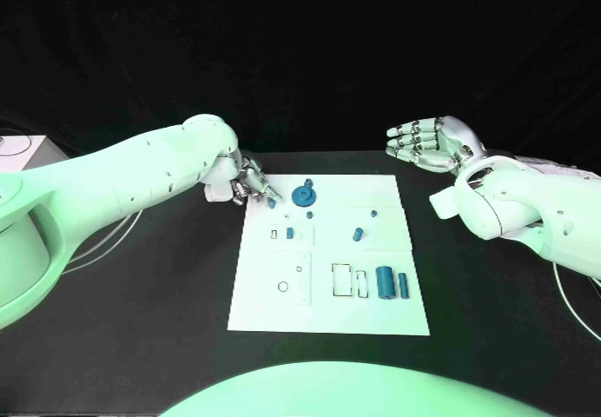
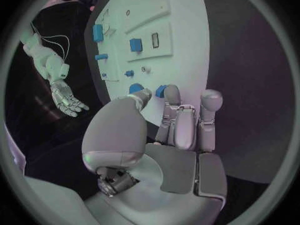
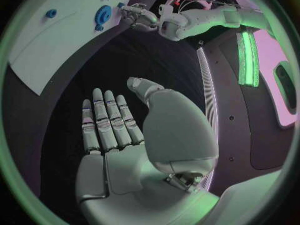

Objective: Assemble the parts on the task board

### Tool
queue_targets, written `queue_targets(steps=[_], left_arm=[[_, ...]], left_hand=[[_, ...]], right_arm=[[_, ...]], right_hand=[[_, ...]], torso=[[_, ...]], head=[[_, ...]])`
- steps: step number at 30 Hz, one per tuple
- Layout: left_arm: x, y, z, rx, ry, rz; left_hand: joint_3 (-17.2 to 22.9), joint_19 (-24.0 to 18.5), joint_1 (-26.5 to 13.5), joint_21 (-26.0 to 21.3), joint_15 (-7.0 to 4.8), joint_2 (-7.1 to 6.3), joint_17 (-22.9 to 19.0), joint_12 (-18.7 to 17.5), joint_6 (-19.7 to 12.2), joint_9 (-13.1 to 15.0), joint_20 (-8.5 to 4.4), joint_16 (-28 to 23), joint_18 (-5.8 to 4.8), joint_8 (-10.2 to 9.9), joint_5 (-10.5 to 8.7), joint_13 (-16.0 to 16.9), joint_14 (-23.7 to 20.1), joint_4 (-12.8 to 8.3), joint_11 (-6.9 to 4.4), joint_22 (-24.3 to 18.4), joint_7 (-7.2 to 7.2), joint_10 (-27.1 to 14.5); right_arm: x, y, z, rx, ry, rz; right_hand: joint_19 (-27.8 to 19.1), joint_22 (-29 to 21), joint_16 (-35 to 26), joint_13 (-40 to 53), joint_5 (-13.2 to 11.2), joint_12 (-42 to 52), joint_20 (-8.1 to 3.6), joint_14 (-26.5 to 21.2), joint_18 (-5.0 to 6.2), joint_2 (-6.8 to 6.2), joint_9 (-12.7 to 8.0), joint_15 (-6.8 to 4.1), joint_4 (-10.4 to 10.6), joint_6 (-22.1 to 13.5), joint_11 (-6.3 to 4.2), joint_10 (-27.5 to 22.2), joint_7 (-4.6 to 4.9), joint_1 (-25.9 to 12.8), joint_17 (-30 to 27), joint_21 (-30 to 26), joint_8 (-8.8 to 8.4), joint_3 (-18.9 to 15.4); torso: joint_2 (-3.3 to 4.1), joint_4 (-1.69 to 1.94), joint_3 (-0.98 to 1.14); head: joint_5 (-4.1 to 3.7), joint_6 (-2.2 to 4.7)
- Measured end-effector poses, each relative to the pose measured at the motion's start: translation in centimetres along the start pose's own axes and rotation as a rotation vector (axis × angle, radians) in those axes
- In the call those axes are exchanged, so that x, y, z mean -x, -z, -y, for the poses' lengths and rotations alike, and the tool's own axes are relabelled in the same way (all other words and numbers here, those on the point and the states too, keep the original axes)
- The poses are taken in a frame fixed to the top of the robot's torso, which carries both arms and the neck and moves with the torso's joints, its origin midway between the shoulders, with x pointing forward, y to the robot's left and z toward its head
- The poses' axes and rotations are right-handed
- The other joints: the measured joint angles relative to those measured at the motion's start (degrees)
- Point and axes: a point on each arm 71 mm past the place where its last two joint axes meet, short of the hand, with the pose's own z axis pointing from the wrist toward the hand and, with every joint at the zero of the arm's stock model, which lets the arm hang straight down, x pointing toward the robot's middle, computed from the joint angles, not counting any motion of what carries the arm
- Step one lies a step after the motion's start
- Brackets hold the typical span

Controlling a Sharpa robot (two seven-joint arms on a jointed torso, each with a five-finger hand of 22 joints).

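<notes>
My left hand (image 1: 246, 184) was poised open above a small blue part (image 1: 271, 203) at the task board (image 1: 328, 321) corner, while my right hand (image 1: 425, 143) hovered wide and empty.

Black table (image 1: 150, 347). White task board (image 1: 328, 313) lies flat at its centre, long axis running 12 to 6 o'clock. Pale box (image 1: 23, 156) sits at the table's 9–10 o'clock edge, well apart from the board.
</notes>
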Motion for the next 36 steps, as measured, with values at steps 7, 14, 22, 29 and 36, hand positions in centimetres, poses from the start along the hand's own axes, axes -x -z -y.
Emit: queue_targets(steps=[7,14,22,29,36], left_arm=[[0.02,-0.01,-0.03,0.001,0.003,0.001],[0.05,0.01,-0.01,-0.002,0.009,0.002],[0.03,0.03,-0.03,-0.006,0.019,0.002],[-0.06,0.16,-0.22,-0.016,0.039,0.003],[-0.36,0.61,-0.57,-0.037,0.067,0.004]], left_hand=[[1.52,0.22,2.48,0.00,-0.04,1.86,0.25,0.49,0.38,-0.25,-0.22,0.00,0.00,0.40,0.00,0.19,0.04,-0.86,-0.22,0.44,-0.23,0.22],[4.48,0.42,5.43,0.23,-0.35,2.84,0.24,0.49,0.58,-0.45,-0.43,0.00,0.00,0.80,-0.01,0.22,0.35,-2.85,-0.63,0.77,-0.44,0.22],[9.61,0.63,6.97,0.52,-0.43,3.18,0.29,0.49,0.04,-0.70,-0.63,0.23,0.00,2.44,-0.25,0.04,0.44,-4.96,-0.93,1.29,-0.35,0.56],[11.11,0.63,6.02,0.90,-0.43,4.09,0.47,0.56,-0.16,-0.70,-0.63,0.45,0.00,4.11,-0.34,0.40,0.43,-3.46,-1.03,1.87,-0.55,1.27],[13.92,1.38,2.99,1.85,-0.55,3.15,0.74,1.95,-0.36,-0.49,-0.74,0.68,0.01,6.05,-0.17,1.77,0.31,-5.19,-1.19,2.76,-0.72,2.76]], right_arm=[[0.02,0.01,0.01,0.000,0.000,0.000],[0.04,0.04,0.02,0.000,0.000,0.001],[0.04,0.05,0.01,0.000,-0.001,0.000],[0.06,0.06,0.03,-0.001,-0.001,0.000],[0.14,0.09,0.07,-0.002,0.000,0.000]], right_hand=[[-0.13,-0.05,0.00,0.00,0.00,0.00,0.13,0.00,0.00,0.00,0.00,0.00,0.09,0.00,0.00,0.00,0.00,0.00,-0.06,0.00,0.00,0.09],[-0.20,-0.06,0.00,0.00,0.00,0.00,0.20,0.00,0.00,0.00,0.00,0.00,0.16,0.00,0.00,0.00,0.00,0.00,-0.08,0.00,0.00,0.16],[-0.41,-0.12,0.00,0.00,0.00,0.00,0.00,0.00,0.01,0.00,0.00,0.00,0.16,0.00,0.00,0.00,0.00,0.00,-0.08,0.01,0.00,0.16],[-0.62,-0.18,0.00,0.00,0.00,0.00,0.21,0.00,0.01,0.00,0.00,0.00,0.16,0.00,0.00,0.00,0.00,0.00,-0.13,0.01,0.00,0.16],[-0.94,-0.28,0.00,0.00,0.23,0.00,0.10,0.00,0.00,0.00,-0.06,-0.01,0.16,0.00,0.00,0.00,0.00,0.00,-0.20,0.02,-0.22,0.16]], torso=[[0.00,-0.01,0.00],[0.02,-0.01,-0.01],[0.02,-0.01,-0.04],[0.02,-0.01,-0.05],[-0.01,-0.01,-0.04]], head=[[-0.07,-0.01],[-0.07,0.01],[-0.07,-0.06],[-0.13,-0.03],[-0.18,-0.01]])
